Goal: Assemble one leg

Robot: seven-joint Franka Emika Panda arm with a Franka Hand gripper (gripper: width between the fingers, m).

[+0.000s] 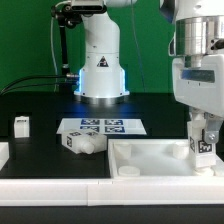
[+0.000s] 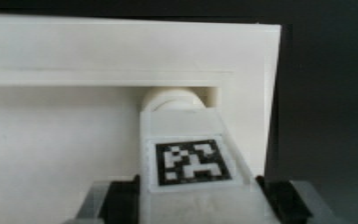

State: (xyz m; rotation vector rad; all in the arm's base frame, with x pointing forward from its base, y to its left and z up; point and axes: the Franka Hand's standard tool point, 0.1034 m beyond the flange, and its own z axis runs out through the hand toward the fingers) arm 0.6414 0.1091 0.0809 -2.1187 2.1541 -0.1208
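Note:
My gripper (image 1: 203,148) is shut on a white leg (image 1: 203,140) with a black-and-white tag, at the exterior view's right. It holds the leg upright over the near right corner of the large flat white piece (image 1: 150,158). In the wrist view the leg (image 2: 190,150) runs from between my dark fingers (image 2: 108,200) to a round corner socket (image 2: 172,98) of the white piece (image 2: 87,70), and its tip sits at or in that socket.
The marker board (image 1: 102,127) lies in the middle. Another leg (image 1: 80,143) lies on its side just in front of it. A small white part (image 1: 21,125) stands at the left. The arm's base (image 1: 101,70) stands behind.

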